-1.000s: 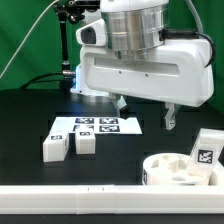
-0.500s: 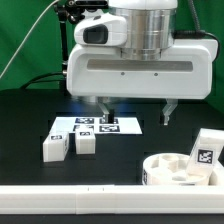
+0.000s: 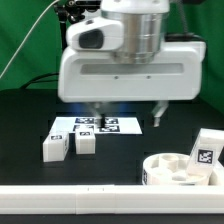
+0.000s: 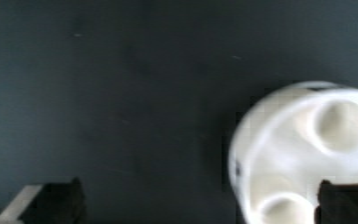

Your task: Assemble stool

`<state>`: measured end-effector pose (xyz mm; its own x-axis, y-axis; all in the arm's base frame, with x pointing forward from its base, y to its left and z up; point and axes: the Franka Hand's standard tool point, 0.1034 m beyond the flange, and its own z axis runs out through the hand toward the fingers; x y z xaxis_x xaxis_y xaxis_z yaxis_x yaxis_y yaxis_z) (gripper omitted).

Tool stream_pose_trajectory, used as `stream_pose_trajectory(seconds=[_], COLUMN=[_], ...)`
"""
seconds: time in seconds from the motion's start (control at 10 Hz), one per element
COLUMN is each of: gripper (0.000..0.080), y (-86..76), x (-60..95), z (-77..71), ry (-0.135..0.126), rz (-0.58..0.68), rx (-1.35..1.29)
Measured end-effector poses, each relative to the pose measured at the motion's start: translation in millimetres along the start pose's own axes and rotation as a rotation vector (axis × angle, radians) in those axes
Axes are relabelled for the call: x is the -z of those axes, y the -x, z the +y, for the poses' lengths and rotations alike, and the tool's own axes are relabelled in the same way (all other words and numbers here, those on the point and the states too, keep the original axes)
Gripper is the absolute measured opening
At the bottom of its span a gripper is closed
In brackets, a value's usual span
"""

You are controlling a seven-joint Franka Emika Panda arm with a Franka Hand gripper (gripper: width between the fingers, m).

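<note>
- the end effector (image 3: pixel 126 118) hangs above the desk (image 3: pixel 25 115) with its two fingers spread wide and nothing between them; it holds nothing.
- over the last second it has slid toward the exterior view's left, from above the seat's side of the desk to above the bare desk in front of the marker board (image 3: pixel 100 126), and its body now fills more of the picture.
- in the wrist view the end effector (image 4: pixel 197 205) shows only as two dark fingertips wide apart, blurred by motion; the seat (image 4: pixel 309 150) sits off toward one fingertip, not centred between them.
- the seat (image 3: pixel 160 165), a round rimmed disc, lies flat near the corner of the desk at the exterior view's lower right, apart from the fingers.
- the third leg (image 3: pixel 207 148) leans tilted over the seat's right side; whether it touches the rim i cannot tell.
- the first leg (image 3: pixel 56 146) and second leg (image 3: pixel 86 143) lie side by side in front of the marker board, toward the exterior view's left edge of the desk, with the border rail (image 3: pixel 80 198) along the near edge.
- judgement: the shift takes the open fingers away from the seat and toward those two legs, so picking up a leg looks like the step in hand; assembly seems barely begun, with no leg fitted to the seat.
</note>
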<state>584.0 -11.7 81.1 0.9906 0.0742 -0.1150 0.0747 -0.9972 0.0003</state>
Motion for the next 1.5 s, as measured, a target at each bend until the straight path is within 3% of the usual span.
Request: stream_pose_trajectory(seconds=[0.1,0.3,0.6,0.8,0.9,1.1,1.2,1.5], gripper=[0.0649,0.0649,0.0649,0.0649,0.0649,0.0649,0.0649,0.0649], y=[8.4,23.1,25.4,32.0,31.7,43.4,55.3,65.3], x=[-7.6,-23.2,-21.7,-23.1,-24.1,-26.4,-28.9,-33.8], z=[17.2,30.1,26.8,21.1,20.6,25.3,27.8,34.3], ry=[0.003,0.008,-0.003,-0.033,-0.029,0.074,0.073,0.064], rz=[-0.004,-0.011,-0.052,-0.187,-0.234,-0.372,-0.461,-0.637], rx=[-0.005,-0.029,-0.032,-0.032,-0.029,0.003,-0.001,-0.024])
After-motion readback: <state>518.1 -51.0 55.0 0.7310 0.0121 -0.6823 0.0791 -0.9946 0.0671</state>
